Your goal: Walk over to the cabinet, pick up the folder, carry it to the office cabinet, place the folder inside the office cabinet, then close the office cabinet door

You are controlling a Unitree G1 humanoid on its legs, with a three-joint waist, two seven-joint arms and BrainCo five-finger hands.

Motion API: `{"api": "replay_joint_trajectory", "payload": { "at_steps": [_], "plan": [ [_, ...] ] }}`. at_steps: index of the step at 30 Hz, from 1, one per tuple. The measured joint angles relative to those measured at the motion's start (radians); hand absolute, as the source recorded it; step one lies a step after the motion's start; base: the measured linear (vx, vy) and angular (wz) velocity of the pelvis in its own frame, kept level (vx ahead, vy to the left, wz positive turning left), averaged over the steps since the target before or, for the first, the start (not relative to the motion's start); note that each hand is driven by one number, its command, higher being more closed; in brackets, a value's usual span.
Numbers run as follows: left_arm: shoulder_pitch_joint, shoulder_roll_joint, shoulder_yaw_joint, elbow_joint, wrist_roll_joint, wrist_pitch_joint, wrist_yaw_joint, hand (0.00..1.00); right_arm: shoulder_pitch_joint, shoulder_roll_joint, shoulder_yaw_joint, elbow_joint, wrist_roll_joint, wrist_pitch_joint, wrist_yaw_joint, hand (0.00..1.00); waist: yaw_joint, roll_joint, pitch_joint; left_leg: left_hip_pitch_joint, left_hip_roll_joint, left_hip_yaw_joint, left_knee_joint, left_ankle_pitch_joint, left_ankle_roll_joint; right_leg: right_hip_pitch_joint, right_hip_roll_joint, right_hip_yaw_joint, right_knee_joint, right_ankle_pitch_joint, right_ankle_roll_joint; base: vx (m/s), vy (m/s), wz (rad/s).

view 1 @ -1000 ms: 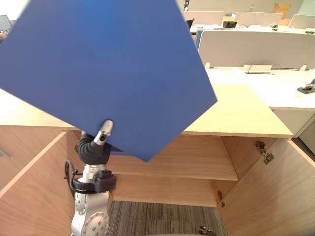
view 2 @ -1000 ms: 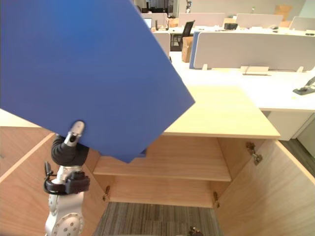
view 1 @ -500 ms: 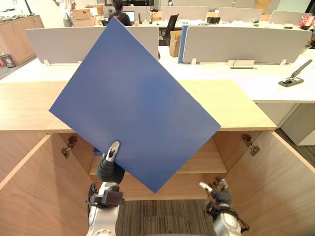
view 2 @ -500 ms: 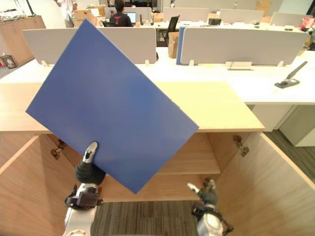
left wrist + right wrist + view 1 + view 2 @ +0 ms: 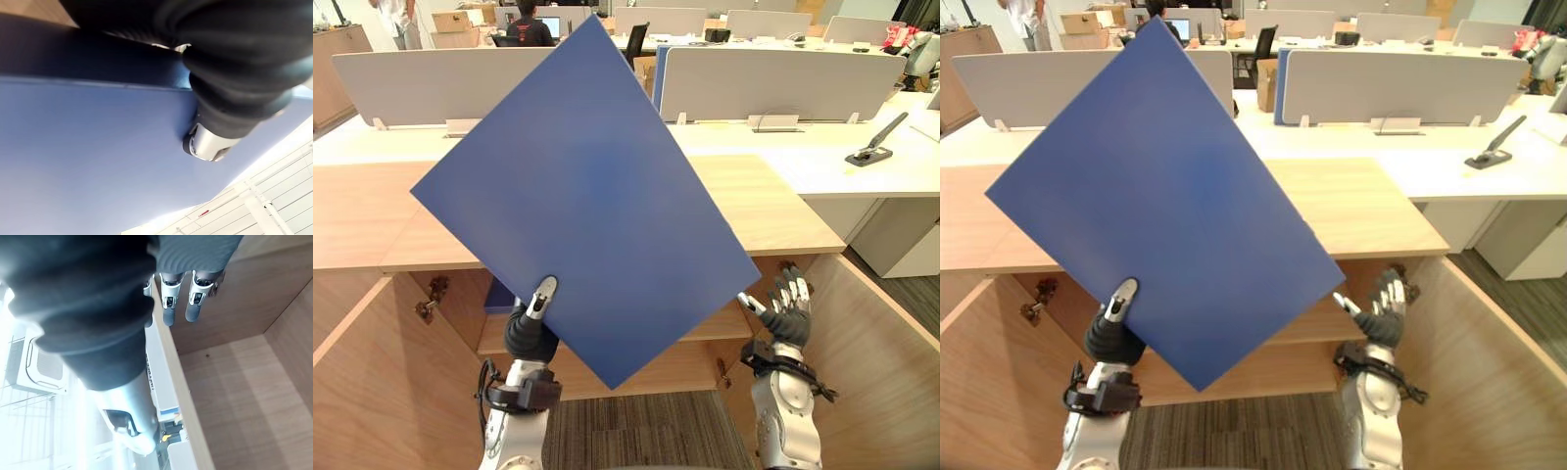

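Change: right hand [image 5: 790, 304] has come up, fingers spread, empty, just beside the lower right edge of the folder [image 5: 587, 196] | Folder: tilted before the open office cabinet [image 5: 773, 211], lower edge pinched under the left hand [image 5: 532, 331] thumb | Judgement: carry done; placing on the shelf [image 5: 724, 323] likely next, door [image 5: 876, 362] not yet closed.

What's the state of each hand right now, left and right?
Left hand: shut on the folder, thumb pressed on its front face near the lower edge.
Right hand: open, fingers straight, holding nothing.
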Motion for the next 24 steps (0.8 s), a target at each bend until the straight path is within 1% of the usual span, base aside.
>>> {"api": "replay_joint_trajectory", "payload": {
  "at_steps": [2, 5, 8, 11, 13, 16, 20, 22, 24],
  "plan": [
    [0.000, 0.000, 0.020, 0.000, 0.007, 0.000, 0.000, 1.00, -0.030, -0.001, 0.005, -0.013, 0.006, -0.005, 0.020, 0.00, 0.000, 0.000, 0.002, 0.000, 0.000, 0.003, 0.000, -0.004, -0.004, -0.002, 0.000, 0.005, 0.000, 0.000, 0.000, -0.02, 0.010, -0.06],
    [0.000, -0.004, 0.055, 0.000, 0.036, 0.000, 0.000, 1.00, -0.094, -0.026, 0.005, -0.045, 0.006, -0.016, 0.052, 0.00, 0.000, -0.001, 0.004, 0.001, 0.000, 0.010, 0.000, -0.007, -0.003, -0.006, 0.000, 0.013, 0.000, 0.001, 0.000, -0.02, 0.011, -0.07],
    [0.002, -0.004, 0.088, 0.000, 0.040, 0.000, -0.001, 1.00, -0.153, -0.073, 0.004, -0.085, 0.015, -0.027, 0.078, 0.00, -0.001, -0.001, 0.006, 0.001, -0.001, 0.014, 0.000, -0.010, -0.003, -0.008, 0.000, 0.018, 0.000, 0.001, 0.000, -0.01, 0.008, -0.05],
    [0.002, -0.003, 0.137, 0.000, 0.078, 0.000, -0.009, 1.00, -0.213, -0.129, -0.006, -0.113, 0.047, -0.044, 0.097, 0.00, -0.001, -0.001, 0.008, 0.001, -0.001, 0.015, 0.000, -0.010, 0.000, -0.009, 0.000, 0.019, 0.000, 0.002, -0.001, 0.00, 0.000, 0.00],
    [0.003, 0.005, 0.176, 0.000, 0.086, 0.000, -0.015, 1.00, -0.257, -0.182, -0.009, -0.122, 0.054, -0.058, 0.111, 0.00, -0.002, 0.000, 0.010, 0.001, -0.001, 0.015, 0.000, -0.012, 0.001, -0.009, 0.000, 0.019, 0.000, 0.002, -0.001, 0.00, 0.000, 0.00],
    [0.004, 0.013, 0.220, 0.000, 0.113, -0.002, -0.021, 1.00, -0.300, -0.227, -0.012, -0.125, 0.082, -0.059, 0.133, 0.00, -0.003, 0.001, 0.015, 0.001, -0.001, 0.015, 0.000, -0.014, 0.002, -0.009, 0.000, 0.019, 0.001, 0.002, -0.001, 0.00, 0.000, 0.00],
    [0.004, 0.017, 0.263, 0.000, 0.123, -0.003, -0.031, 1.00, -0.336, -0.275, -0.012, -0.132, 0.083, -0.059, 0.162, 0.00, -0.003, 0.006, 0.028, 0.002, -0.003, 0.014, 0.002, -0.017, 0.007, -0.008, -0.002, 0.019, 0.002, 0.002, -0.001, 0.00, 0.000, 0.00],
    [0.004, 0.022, 0.278, 0.000, 0.151, -0.008, -0.032, 1.00, -0.347, -0.302, -0.009, -0.132, 0.088, -0.059, 0.182, 0.00, -0.003, 0.008, 0.030, 0.002, -0.003, 0.014, 0.002, -0.019, 0.008, -0.008, -0.002, 0.019, 0.002, 0.002, -0.001, 0.00, 0.000, 0.00],
    [0.003, 0.045, 0.289, 0.000, 0.164, -0.011, -0.032, 1.00, -0.359, -0.343, 0.013, -0.132, 0.136, -0.058, 0.214, 0.00, -0.004, 0.010, 0.031, 0.002, -0.004, 0.013, 0.003, -0.019, 0.009, -0.007, -0.003, 0.019, 0.002, 0.002, -0.001, 0.00, 0.000, 0.00]
  ]
}}
